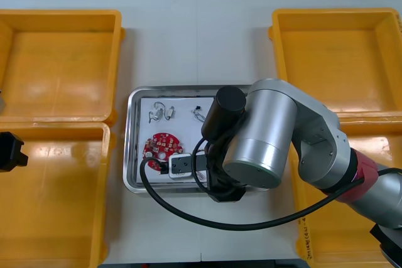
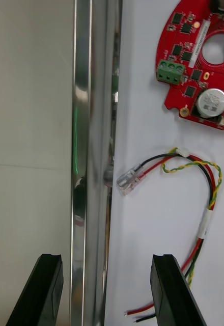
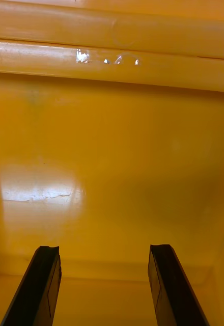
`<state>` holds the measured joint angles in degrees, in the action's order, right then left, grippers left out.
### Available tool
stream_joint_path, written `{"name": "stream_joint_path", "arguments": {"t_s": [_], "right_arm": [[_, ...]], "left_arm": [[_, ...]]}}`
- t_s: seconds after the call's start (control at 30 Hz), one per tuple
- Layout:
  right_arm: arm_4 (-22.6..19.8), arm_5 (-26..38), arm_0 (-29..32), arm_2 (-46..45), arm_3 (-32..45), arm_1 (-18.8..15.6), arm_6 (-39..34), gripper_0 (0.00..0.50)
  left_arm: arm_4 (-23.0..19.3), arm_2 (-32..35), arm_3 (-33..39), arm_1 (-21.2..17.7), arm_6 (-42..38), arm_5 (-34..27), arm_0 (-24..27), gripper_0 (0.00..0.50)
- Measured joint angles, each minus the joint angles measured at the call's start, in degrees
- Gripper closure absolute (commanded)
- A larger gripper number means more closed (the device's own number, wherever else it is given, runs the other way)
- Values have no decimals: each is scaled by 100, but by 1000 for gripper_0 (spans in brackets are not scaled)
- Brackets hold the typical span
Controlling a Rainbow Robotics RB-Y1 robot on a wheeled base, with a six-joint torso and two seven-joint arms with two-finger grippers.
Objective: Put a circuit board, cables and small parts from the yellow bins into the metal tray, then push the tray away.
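The loading looks finished, and the push is the step in hand. The metal tray [image 1: 133, 142] sits in the middle of the table [image 1: 188, 36], between the yellow bins [image 1: 326, 61]. It holds a round red circuit board [image 1: 162, 145], small metal parts [image 1: 157, 112] toward its far side, and a red and yellow cable [image 2: 207, 201] lying near the board on the white lining. The right arm [image 1: 264, 133] reaches over the tray's near half. The right gripper [image 2: 108, 293] hangs at the near rim with its fingers apart, gripping nothing. One finger [image 2: 45, 290] is over the bare table outside the shiny edge, and the other is over the lining, close to the cable's loose ends. The left gripper [image 3: 106, 290] hovers, also spread and empty, over the bare floor of the near left bin [image 1: 56, 199]. Judging from this, the next move calls for the right gripper to bear on the rim, or pinch it, and drive the tray straight toward the table's far edge. The inner finger should keep off the cable so that nothing is dragged and the tray does not twist.
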<state>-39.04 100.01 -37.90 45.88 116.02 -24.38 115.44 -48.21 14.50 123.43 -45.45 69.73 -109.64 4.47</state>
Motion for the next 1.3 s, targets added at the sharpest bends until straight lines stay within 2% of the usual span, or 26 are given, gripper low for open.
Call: {"name": "stream_joint_path", "arguments": {"t_s": [0.2,0.6,0.87,1.3], "right_arm": [[162,0,-22,167,-25,150,0,0],[290,-25,-177,323,-561,517,-1,0],[592,-69,-298,695,-564,531,-33,0],[647,-110,-310,868,-880,592,-107,0]], "left_arm": [[-11,8,0,1,326,0,0,0],[-15,9,0,1,377,0,-1,0],[-16,9,0,1,377,0,-1,0],[-17,9,0,1,377,0,-1,0]]}}
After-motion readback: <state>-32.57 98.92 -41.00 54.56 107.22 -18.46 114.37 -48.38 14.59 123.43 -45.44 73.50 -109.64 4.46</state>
